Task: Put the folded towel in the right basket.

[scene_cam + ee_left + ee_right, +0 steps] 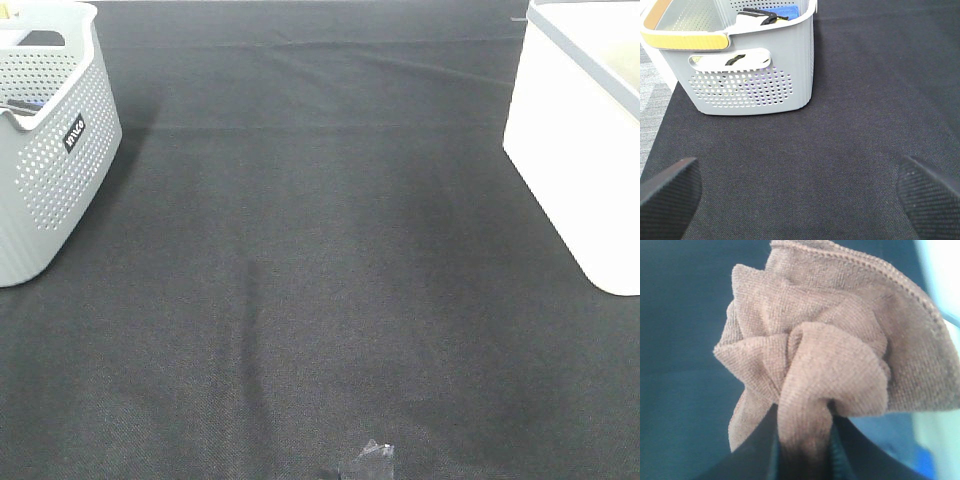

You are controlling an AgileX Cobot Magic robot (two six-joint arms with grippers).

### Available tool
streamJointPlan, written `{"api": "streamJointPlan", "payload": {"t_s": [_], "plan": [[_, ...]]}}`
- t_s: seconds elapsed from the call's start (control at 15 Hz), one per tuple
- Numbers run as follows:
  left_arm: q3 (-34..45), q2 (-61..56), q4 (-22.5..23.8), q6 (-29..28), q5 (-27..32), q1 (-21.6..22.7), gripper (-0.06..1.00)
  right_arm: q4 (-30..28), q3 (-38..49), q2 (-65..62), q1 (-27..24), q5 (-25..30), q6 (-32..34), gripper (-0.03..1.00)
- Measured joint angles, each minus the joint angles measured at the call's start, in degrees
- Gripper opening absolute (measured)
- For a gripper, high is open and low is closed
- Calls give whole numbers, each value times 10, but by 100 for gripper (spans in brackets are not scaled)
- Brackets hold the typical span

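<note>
A tan-brown towel point(835, 340) fills the right wrist view, bunched and pinched between my right gripper's point(805, 440) two dark fingers, which are shut on it. Behind the towel is blurred dark cloth and a pale blue-white edge at one side. The white right basket point(575, 150) stands at the right edge of the exterior high view. Neither arm nor the towel shows in that view. My left gripper point(800, 192) is open and empty, its two black fingertips point(667, 192) spread wide above the black mat, short of the grey basket.
A grey perforated basket point(50, 150) with a yellow-trimmed rim stands at the left; it also shows in the left wrist view point(755, 80) with blue and black items inside. A black mat point(320, 280) covers the table. A small dark scrap point(372, 462) lies at the front edge.
</note>
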Motion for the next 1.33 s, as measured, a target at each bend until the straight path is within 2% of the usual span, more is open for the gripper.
{"api": "streamJointPlan", "payload": {"t_s": [0.07, 0.13, 0.47, 0.53, 0.67, 0.73, 0.87, 1.0, 1.33], "plan": [[0, 0, 0, 0, 0, 0, 99, -3, 17, 21, -45, 0, 14, 20], [0, 0, 0, 0, 0, 0, 99, -6, 34, 38, -60, 0, 15, 20], [0, 0, 0, 0, 0, 0, 99, -33, 64, 101, -68, 1, 36, 21], [0, 0, 0, 0, 0, 0, 99, -35, 64, 101, -68, 1, 41, 34], [0, 0, 0, 0, 0, 0, 99, -36, 64, 100, -68, 1, 41, 81], [0, 0, 0, 0, 0, 0, 99, -36, 64, 100, -68, 1, 30, 92], [0, 0, 0, 0, 0, 0, 99, -23, 64, 100, -68, 1, -15, 96], [0, 0, 0, 0, 0, 0, 99, -5, 64, 89, -63, 1, -17, 96], [0, 0, 0, 0, 0, 0, 99, -112, 64, -7, 68, 0, 36, 97]]}}
